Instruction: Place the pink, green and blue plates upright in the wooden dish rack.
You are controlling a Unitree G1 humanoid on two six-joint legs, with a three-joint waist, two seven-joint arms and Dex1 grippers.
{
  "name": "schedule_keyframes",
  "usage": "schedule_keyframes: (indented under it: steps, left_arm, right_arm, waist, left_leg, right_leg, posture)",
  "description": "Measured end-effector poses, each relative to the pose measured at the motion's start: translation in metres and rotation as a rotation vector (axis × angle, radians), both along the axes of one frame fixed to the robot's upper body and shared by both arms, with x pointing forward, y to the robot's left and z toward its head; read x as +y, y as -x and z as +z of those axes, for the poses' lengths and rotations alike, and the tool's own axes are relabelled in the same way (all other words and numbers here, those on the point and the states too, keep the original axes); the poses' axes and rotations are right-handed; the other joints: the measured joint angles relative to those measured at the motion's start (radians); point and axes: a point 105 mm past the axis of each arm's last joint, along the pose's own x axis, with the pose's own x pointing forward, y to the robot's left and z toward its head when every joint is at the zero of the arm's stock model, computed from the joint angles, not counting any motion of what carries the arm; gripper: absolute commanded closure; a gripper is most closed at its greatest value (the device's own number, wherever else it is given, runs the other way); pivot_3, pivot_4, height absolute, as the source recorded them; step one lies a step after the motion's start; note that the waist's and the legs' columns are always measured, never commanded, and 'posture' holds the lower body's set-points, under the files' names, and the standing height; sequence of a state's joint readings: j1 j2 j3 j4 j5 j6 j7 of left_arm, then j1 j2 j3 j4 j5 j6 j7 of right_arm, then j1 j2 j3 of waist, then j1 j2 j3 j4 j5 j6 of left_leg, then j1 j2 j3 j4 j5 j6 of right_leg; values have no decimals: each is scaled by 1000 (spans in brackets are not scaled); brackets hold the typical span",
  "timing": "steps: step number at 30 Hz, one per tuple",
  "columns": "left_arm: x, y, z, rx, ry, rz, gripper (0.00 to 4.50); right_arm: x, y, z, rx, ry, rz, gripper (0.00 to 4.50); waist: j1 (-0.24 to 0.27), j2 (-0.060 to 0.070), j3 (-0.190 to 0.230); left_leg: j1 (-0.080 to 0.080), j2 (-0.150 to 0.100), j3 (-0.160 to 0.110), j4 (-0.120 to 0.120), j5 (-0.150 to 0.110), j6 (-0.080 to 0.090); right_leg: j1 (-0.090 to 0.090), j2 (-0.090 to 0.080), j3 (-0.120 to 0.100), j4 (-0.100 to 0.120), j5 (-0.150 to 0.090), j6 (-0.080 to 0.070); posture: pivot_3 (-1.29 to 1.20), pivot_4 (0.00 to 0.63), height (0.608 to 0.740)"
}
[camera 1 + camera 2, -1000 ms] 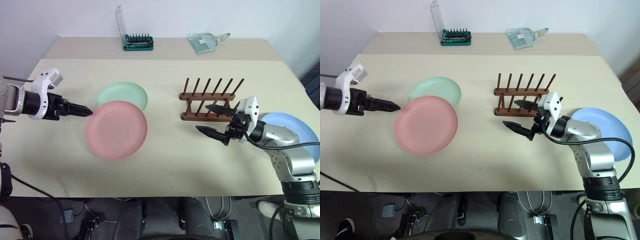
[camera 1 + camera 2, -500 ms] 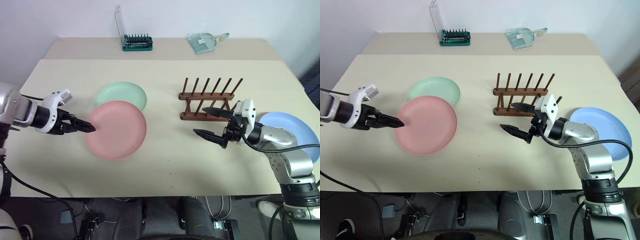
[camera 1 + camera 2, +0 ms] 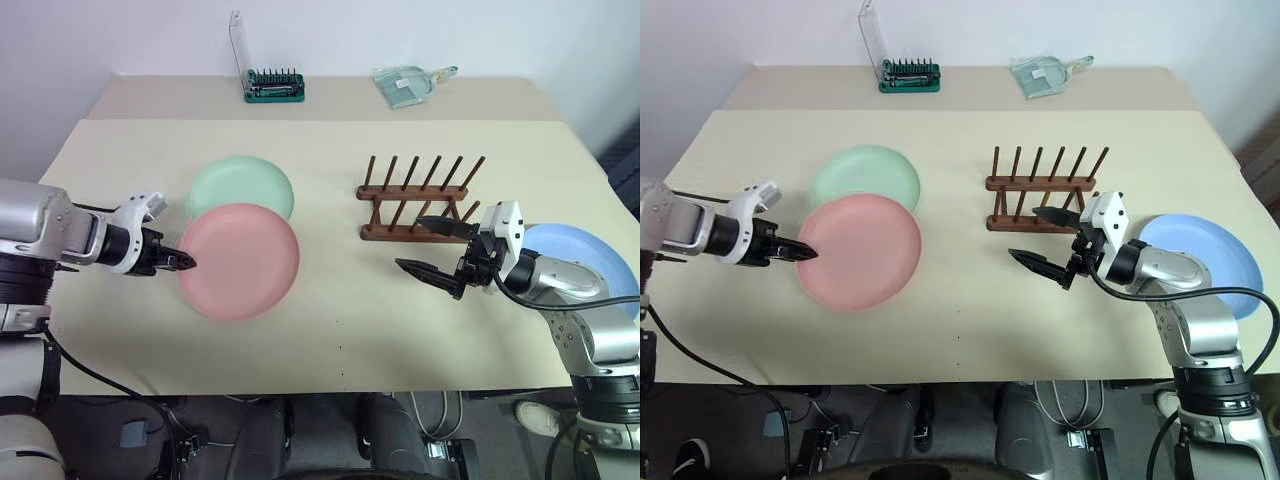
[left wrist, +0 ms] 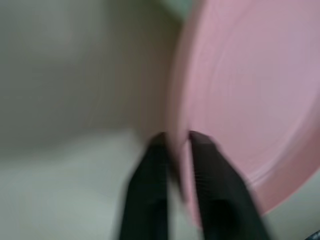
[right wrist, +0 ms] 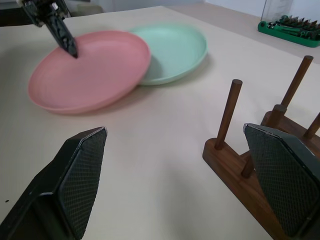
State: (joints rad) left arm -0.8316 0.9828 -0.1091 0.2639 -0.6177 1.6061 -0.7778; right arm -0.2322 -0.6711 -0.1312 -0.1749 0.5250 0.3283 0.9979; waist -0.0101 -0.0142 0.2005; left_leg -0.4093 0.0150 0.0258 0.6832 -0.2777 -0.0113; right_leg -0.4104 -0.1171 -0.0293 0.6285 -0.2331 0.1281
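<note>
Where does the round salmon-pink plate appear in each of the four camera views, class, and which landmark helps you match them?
Left eye view: the round salmon-pink plate lies left of centre.
Right eye view: left of centre.
Left wrist view: it takes up the right side.
Right wrist view: upper left.
Shared landmark: the pale mint-green plate partly tucked under its far edge.

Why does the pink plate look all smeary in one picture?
The left wrist view is motion-blurred: the pink plate and the black fingers look streaked. In the right wrist view that plate and the green plate look crisp; the head views look sharp too.
</note>
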Motion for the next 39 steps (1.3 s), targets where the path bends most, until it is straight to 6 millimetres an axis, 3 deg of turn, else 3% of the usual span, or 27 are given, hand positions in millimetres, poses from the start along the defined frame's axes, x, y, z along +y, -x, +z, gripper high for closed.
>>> schedule_keyframes:
  steps: [9, 15, 18, 23, 25, 27, 31, 39]
  left_arm:
    - [1, 5, 15, -13, 68, -21, 4432]
    - [-11, 2, 47, -77, 270, -55, 4432]
    - [-19, -10, 61, -152, 404, -31, 4432]
    - [-53, -44, 95, -345, 633, 17, 4432]
    - [-75, -56, 109, -445, 717, 42, 4432]
    - [-95, -66, 119, -516, 798, 102, 4432]
    - [-131, -65, 129, -605, 837, 149, 4432]
    - [-142, -64, 154, -743, 954, 269, 4432]
  right_arm:
    - [0, 0, 1, -10, 5, 5, 0]
    - [2, 0, 3, -17, 5, 24, 0]
    - [5, -2, 10, -44, 0, 34, 0]
    - [24, -12, 63, -315, -23, 59, 0]
    - [35, -13, 80, -479, 73, 76, 0]
    - [47, -14, 84, -615, 178, 81, 0]
    - [63, -26, 107, -947, 385, 4, 0]
    - [60, -58, 96, -1161, 676, -133, 0]
  waist:
    - [-1, 0, 0]
    - [-1, 0, 0]
    - [0, -1, 0]
    - [2, -2, 0]
    - [3, -3, 0]
    - [1, -3, 0]
    - [-5, -4, 0]
    - [3, -4, 0]
  left_leg:
    - [0, 0, 0, 0, 0, 0]
    - [0, 0, 0, 0, 0, 0]
    - [0, 0, 0, 0, 1, -1]
    - [0, -1, -2, 1, 2, -3]
    - [-1, -1, -2, 1, 3, -6]
    - [-1, -1, -1, 1, 4, -8]
    - [-2, -2, 1, 0, 5, -10]
    - [-1, -2, 0, -1, 7, -13]
  right_leg:
    - [0, 0, 0, 0, 0, 0]
    - [0, 0, 0, 0, 0, 0]
    - [0, 0, -1, 1, 0, 0]
    - [0, -1, -1, 1, 0, 0]
    - [1, -1, -1, 0, 0, 0]
    - [1, -1, -1, 0, 0, 0]
    - [-2, -2, 1, 0, 0, 1]
    - [-1, -1, 0, -1, 1, 0]
  posture:
    - [0, 150, 740]
    - [0, 150, 740]
    - [0, 150, 740]
    - [0, 150, 740]
    - [0, 150, 740]
    - [0, 150, 740]
    - [0, 150, 740]
    - [0, 150, 740]
